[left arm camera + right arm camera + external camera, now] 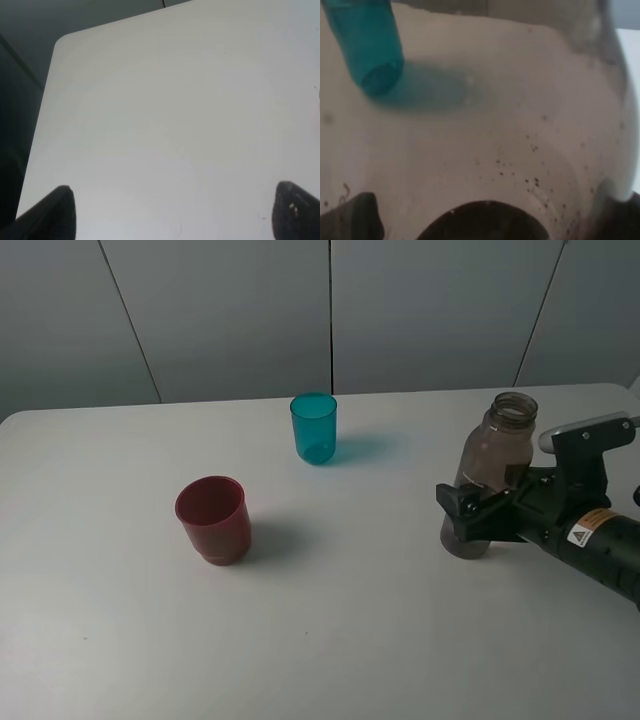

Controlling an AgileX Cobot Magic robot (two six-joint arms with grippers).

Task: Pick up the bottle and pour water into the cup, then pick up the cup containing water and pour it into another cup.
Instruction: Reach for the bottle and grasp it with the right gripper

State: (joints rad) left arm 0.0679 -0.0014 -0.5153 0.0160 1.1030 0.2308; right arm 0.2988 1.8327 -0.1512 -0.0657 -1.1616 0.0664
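Observation:
The smoky grey-brown bottle (500,445) stands upright at the right of the white table (330,620), with no cap on its neck. My right gripper (478,512) is open around its lower body, a finger on each side. In the right wrist view the bottle (520,125) fills the frame, and the teal cup (367,45) shows through it. The teal translucent cup (314,427) stands upright at the back centre. The dark red cup (212,518) stands upright at the front left. My left gripper (175,210) is open and empty over bare table, and is out of the exterior high view.
The left edge and rounded back left corner of the table (57,45) show in the left wrist view. A grey panelled wall (330,310) runs behind the table.

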